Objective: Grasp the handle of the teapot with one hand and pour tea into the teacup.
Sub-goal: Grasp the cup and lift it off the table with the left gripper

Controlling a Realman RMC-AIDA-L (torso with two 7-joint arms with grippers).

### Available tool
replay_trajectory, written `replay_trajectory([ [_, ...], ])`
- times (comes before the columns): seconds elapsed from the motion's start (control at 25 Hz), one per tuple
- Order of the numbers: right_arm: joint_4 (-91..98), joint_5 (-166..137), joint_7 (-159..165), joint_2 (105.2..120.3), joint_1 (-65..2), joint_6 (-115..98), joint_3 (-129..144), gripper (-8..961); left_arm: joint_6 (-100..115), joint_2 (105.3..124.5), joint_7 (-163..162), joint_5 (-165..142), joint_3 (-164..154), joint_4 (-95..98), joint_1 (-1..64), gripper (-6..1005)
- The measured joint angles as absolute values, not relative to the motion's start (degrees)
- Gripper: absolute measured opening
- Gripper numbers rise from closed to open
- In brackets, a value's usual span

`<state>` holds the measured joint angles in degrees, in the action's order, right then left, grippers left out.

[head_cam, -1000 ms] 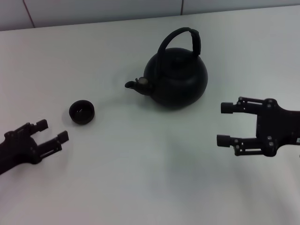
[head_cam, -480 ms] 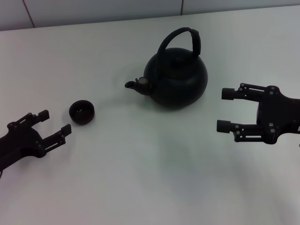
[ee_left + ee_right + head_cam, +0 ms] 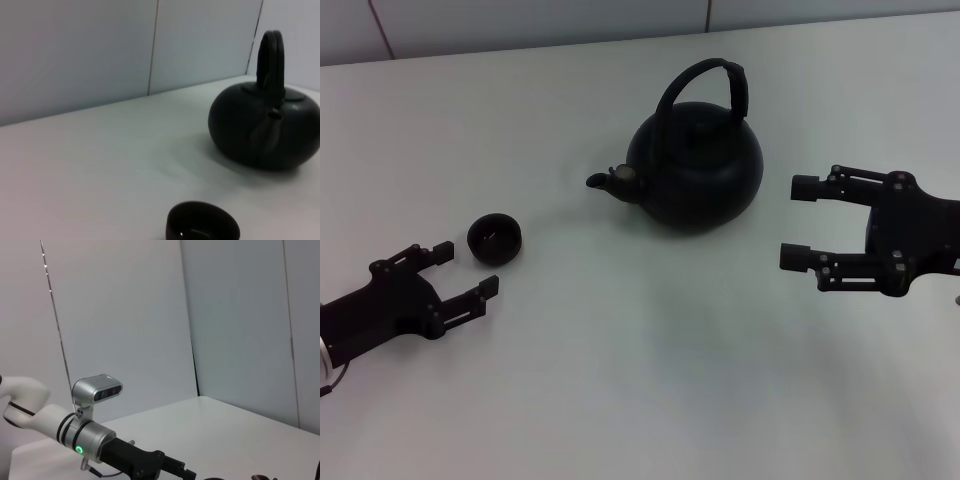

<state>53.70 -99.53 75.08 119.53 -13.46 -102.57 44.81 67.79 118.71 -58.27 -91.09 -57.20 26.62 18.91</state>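
Right pincer [image 3: 798, 222] wide, empty, beside teapot [image 3: 695, 166] on worktop [image 3: 640, 380]; handle [image 3: 712, 85] ungrasped. Left pincer [image 3: 466, 270] wide, near teacup [image 3: 495, 238]. Grasp and pouring outstanding.

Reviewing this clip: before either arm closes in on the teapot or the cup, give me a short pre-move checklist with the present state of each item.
1. Teapot upright on the table: ok.
2. Handle standing up and free of obstruction: ok.
3. Spout pointing toward the teacup, with a gap between them: ok.
4. Right gripper open, beside the teapot body, not touching it; it sits lower than the handle top: ok for an approach, not yet aligned.
5. Left gripper open, just in front of the teacup, not touching it: ok.
6. Teacup empty enough to receive tea: cannot tell; its inside is too dark.
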Motion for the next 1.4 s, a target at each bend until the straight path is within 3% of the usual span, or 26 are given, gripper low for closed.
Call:
replay_trajectory([
  [1.4,53.85,-98.10,76.38,119.53,-13.63,-102.48,45.34,807,63.67,118.82,-58.27,-90.54,-58.32,25.22,22.38,801],
])
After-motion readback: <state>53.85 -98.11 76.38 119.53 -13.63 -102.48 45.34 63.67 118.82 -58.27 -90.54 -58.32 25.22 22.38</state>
